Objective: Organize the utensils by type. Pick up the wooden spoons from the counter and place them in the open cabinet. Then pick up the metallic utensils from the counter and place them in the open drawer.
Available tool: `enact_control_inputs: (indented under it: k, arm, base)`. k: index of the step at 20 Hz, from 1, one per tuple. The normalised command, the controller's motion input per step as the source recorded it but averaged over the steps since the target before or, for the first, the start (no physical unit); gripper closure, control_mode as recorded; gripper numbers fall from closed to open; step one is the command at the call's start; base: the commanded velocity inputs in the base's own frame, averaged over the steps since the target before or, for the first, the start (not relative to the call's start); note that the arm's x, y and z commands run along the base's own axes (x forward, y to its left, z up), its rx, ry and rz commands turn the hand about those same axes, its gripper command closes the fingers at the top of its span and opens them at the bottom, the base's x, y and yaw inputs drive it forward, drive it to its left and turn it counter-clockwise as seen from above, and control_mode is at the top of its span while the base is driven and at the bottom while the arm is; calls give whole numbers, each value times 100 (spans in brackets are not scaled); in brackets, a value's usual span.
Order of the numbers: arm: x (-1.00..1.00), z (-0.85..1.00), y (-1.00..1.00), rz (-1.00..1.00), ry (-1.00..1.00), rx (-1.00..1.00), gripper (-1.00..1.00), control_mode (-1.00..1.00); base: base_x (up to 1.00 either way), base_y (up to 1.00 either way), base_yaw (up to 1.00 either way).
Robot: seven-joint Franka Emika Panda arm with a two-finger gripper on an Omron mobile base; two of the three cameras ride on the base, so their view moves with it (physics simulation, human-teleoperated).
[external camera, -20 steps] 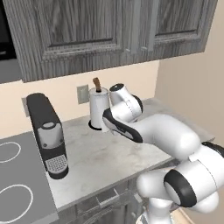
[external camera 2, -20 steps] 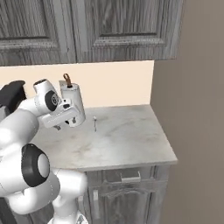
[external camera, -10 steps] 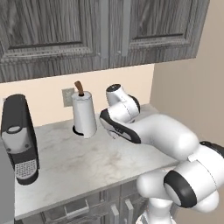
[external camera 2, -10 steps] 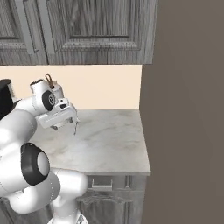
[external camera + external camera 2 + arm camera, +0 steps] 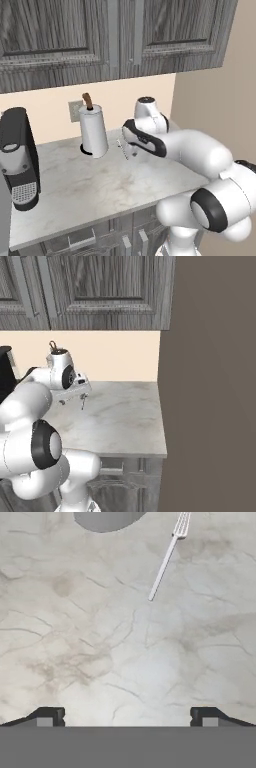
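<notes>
We see the white arm's gripper [image 5: 75,397] hanging over the grey marbled counter [image 5: 125,421], beneath closed dark wood-grain wall cabinets [image 5: 100,291]; its jaws seem parted.

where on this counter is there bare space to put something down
The counter has a wide bare patch along its front edge, between the coffee machine and the wall end, and another at its right end. The back is crowded: paper towel roll, a silver fork, and the open gripper above.
</notes>
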Motion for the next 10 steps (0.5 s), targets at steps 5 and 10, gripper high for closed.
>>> enact_control_inputs:
  k: [5,10]
  arm:
    - [38,-41,7,8,0,38,-100,-100]
    - [51,-24,11,1,-6,2,-100,-100]
  base:
    - [0,0,0]
    - [0,0,0]
